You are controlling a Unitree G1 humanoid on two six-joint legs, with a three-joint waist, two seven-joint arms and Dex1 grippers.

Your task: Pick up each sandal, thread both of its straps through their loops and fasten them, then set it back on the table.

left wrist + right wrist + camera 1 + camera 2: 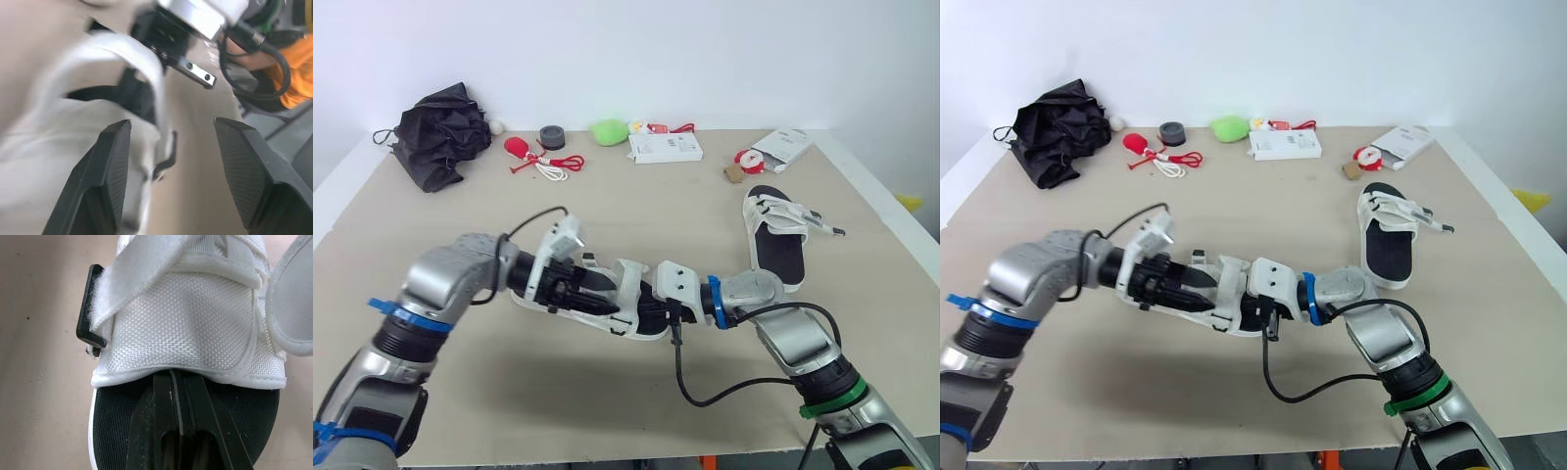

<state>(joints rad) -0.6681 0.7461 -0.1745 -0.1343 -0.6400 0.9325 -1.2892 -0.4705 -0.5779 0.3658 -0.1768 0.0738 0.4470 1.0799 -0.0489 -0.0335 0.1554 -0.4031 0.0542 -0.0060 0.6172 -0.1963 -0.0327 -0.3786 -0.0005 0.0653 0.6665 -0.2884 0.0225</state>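
A white-strapped sandal with a black footbed (pixel 619 296) lies near the table's middle, between my two grippers. My left gripper (pixel 587 284) is at its strap end and stands open, its fingers (pixel 115 161) either side of a loose white strap (pixel 122 54). From the toe side, my right gripper (pixel 172 377) is shut, its tips tucked under the rim of the white upper (pixel 195 328). A loose strap (pixel 142 274) hangs beside a black buckle loop (pixel 90 328). The second sandal (pixel 778 240) lies to the right, its straps undone.
Along the back edge lie a black folded umbrella (pixel 435 132), a red toy with cord (pixel 533 157), a grey tape roll (pixel 551 136), a green object (pixel 607 130), a white box (pixel 664 147) and a white packet (pixel 781 149). A black cable (pixel 705 392) loops off my right wrist.
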